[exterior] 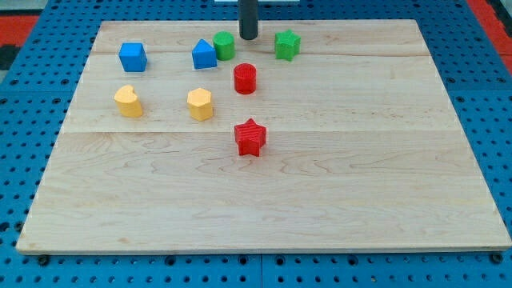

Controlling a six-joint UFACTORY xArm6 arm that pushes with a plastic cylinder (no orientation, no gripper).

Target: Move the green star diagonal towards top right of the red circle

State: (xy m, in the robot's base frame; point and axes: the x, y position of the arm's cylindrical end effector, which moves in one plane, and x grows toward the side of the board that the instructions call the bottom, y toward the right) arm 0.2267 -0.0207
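Note:
The green star lies near the view's top, up and to the right of the red circle. My tip is near the board's top edge, between the green circle on its left and the green star on its right. It stands a short way behind the red circle and is apart from the star.
A blue triangular block touches the green circle's left side. A blue cube lies at the top left. A yellow heart and a yellow hexagon lie left of centre. A red star lies mid-board. The wooden board ends close behind my tip.

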